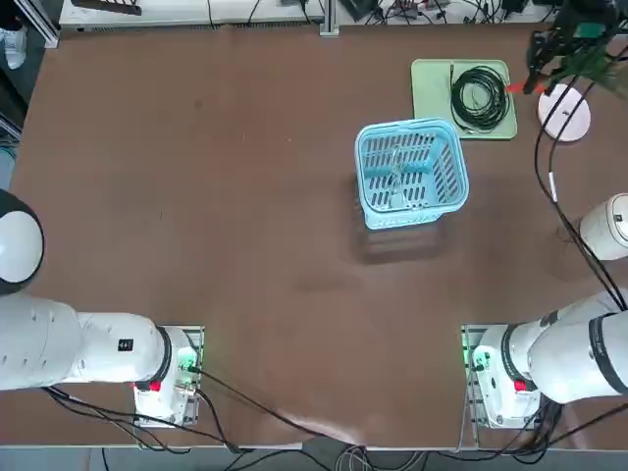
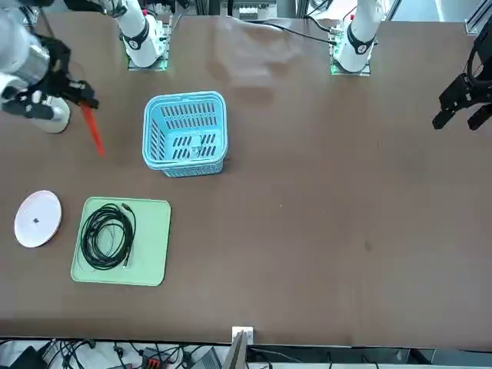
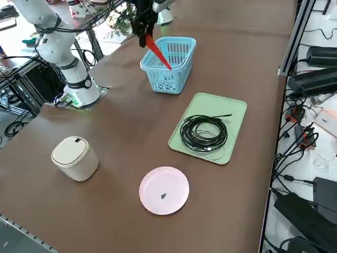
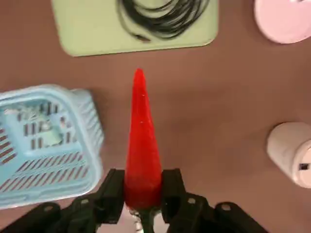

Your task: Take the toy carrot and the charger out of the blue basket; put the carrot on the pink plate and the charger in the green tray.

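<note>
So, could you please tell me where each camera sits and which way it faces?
Top: overhead; both arm bases at bottom, blue basket central.
Front: across the table, facing the robot; right gripper holds the toy carrot.
Right side: raised, looking diagonally over the pink plate and green tray.
Right wrist: looks along its own fingers.
All share the carrot.

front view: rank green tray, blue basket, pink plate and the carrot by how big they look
1. green tray
2. blue basket, slightly smaller
3. pink plate
4. toy carrot, held in the right gripper above the table, so nearer the camera
</note>
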`<state>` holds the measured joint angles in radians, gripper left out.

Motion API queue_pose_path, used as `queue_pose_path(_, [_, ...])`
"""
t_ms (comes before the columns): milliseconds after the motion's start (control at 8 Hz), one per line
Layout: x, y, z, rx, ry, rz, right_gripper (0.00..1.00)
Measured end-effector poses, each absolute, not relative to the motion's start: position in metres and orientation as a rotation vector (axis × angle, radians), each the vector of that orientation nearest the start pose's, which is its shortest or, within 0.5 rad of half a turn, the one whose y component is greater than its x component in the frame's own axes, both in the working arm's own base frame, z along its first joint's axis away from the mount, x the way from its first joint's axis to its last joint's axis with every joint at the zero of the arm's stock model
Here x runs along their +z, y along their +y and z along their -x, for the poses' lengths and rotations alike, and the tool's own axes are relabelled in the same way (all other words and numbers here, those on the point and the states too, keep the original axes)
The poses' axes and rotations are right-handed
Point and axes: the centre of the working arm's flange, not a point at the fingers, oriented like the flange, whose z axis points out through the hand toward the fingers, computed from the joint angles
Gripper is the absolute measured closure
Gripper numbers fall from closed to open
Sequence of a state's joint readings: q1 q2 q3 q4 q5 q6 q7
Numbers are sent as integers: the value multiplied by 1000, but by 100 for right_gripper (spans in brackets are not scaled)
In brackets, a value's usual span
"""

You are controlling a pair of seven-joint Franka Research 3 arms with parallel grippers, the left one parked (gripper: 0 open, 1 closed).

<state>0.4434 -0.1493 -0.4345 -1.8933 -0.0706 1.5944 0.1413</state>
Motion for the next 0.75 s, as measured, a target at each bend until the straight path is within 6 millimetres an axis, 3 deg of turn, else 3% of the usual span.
queue_pose_path(375, [517,-101,-530,124,130,3198,59])
queue_pose_path(750, [457,-188,-554,51,67,3283,59])
